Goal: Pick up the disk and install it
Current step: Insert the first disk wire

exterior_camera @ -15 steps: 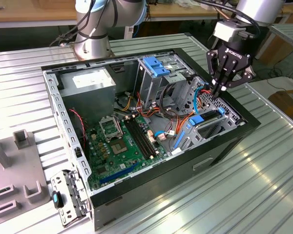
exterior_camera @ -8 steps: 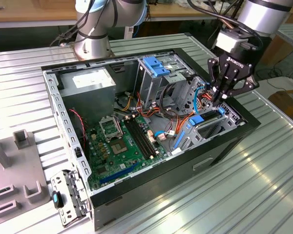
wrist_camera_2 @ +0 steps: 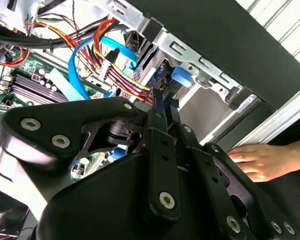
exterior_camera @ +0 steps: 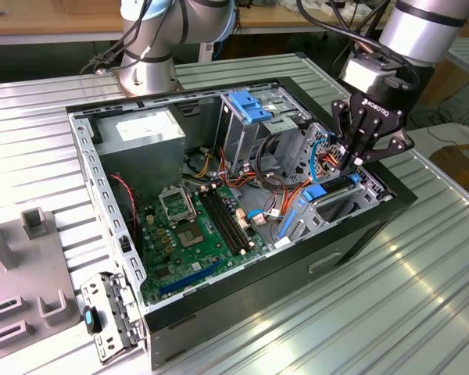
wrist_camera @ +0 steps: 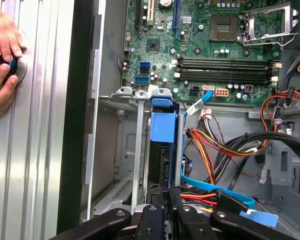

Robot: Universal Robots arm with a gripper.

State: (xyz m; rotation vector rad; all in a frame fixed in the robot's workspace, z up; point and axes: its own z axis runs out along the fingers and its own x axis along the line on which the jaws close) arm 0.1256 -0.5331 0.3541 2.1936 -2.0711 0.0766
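Note:
The disk stands edge-on in the drive bay at the exterior view's right end of the open computer case [exterior_camera: 219, 308]. Its blue plastic rail end [exterior_camera: 316, 192] [wrist_camera: 162, 125] [wrist_camera_2: 181, 77] sticks out of the slot. The rest of the disk is hidden between the bay's metal walls [wrist_camera: 140, 150]. My gripper [exterior_camera: 350, 162] [wrist_camera_2: 162, 100] [wrist_camera: 166, 197] hangs straight over that slot. Its black fingers are nearly shut, pointing down, with the disk's end held between them.
Orange, yellow and red power wires and a light-blue data cable [wrist_camera: 215, 187] lie close beside the bay. The green motherboard [exterior_camera: 195, 226] covers the case floor. A tall metal cage with a blue handle [exterior_camera: 250, 105] stands behind. A person's hand [wrist_camera: 2, 50] [wrist_camera_2: 257, 160] rests on the ribbed table outside the case.

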